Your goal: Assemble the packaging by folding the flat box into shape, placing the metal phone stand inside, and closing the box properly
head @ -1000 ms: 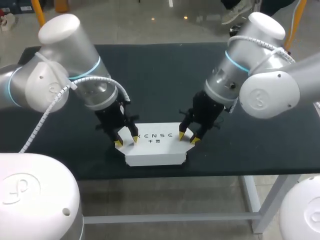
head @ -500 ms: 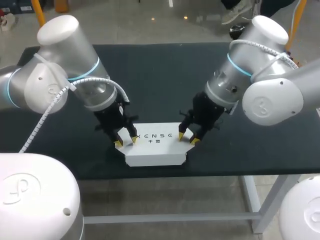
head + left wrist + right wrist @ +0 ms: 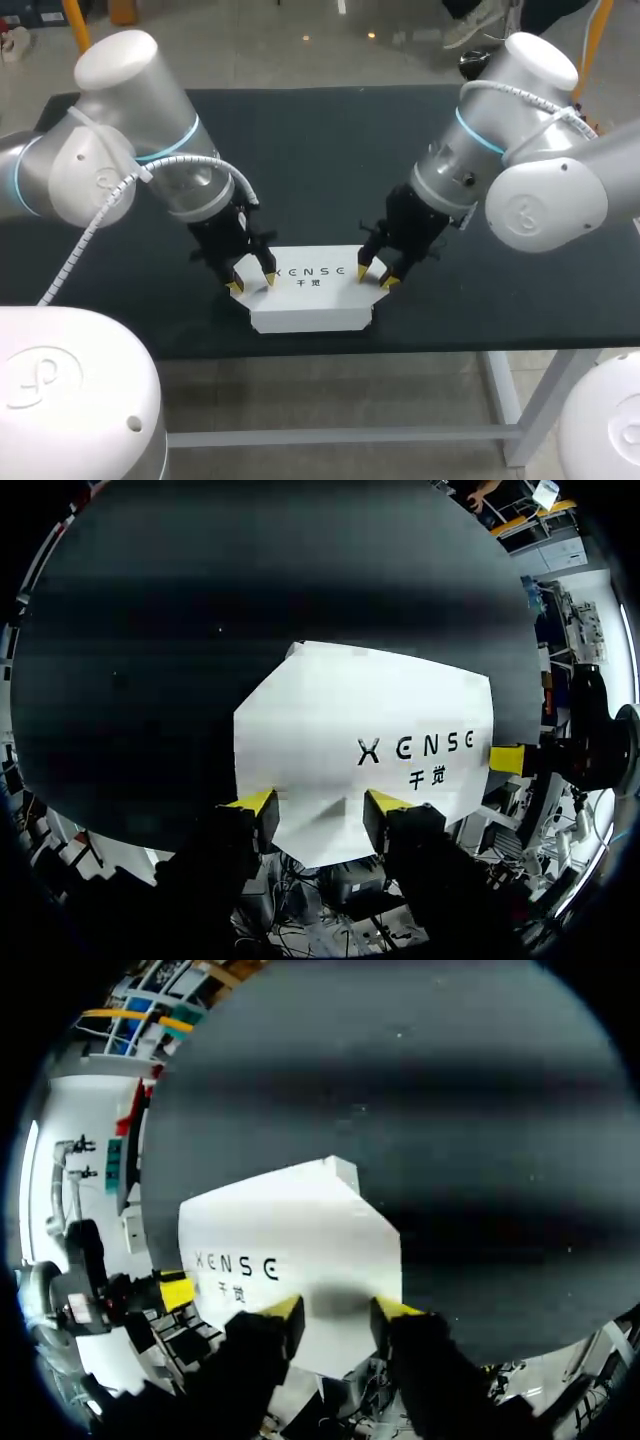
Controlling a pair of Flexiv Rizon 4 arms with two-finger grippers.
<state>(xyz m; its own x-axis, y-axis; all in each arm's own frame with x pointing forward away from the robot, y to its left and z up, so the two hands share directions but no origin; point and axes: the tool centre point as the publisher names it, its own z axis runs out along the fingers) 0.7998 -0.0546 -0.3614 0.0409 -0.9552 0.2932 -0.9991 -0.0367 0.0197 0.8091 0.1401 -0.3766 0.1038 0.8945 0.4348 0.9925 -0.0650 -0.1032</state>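
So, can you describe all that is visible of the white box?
The box is white, looks like cardboard, folded into shape, its top closed with dark print. Its corners are cut at an angle. It lies near the table's front edge. The left gripper and right gripper, both open, set their tips on its top at opposite ends.

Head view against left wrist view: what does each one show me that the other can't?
Only the head view shows much of both the left arm and right arm, the front wall of the white box, and the right tool with both yellow tips on the box's right end. Only the left wrist view shows, close up, the gap between the left tool's spread tips over the box's near end. Both show the printed box top, the black table, and a tool at each end.
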